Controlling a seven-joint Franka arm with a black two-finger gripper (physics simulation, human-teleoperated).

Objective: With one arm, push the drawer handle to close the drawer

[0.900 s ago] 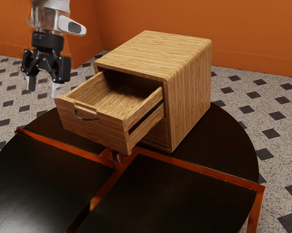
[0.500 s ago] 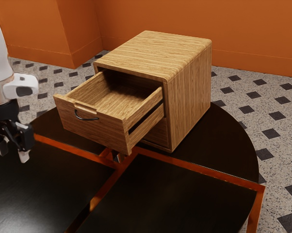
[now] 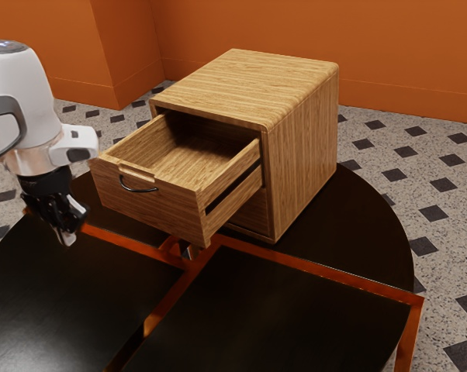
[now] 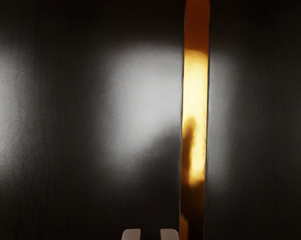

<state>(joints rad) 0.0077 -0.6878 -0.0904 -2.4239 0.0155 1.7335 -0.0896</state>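
Blk 2-finger gripper (image 3: 68, 237): spread – over rnd blk tabletop (image 3: 55, 294)
Tan wood drawer (image 3: 113, 194): open
Curved dk metal handle (image 3: 140, 191): apart fr. gripper – on drawer front

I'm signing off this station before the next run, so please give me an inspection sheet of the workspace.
Surface: black table with a curved edge and orange-red strips; light glares off it in the wrist view.
Job's things: drawer standing open from its wooden cabinet; dark curved handle on its front.
Clutter: nothing seen.
Gripper: black gripper open, fingertips apart with nothing between them; off the handle, toward the exterior view's left.
Cables: nothing seen.
Surroundings: orange walls; speckled pale floor with dark diamonds.
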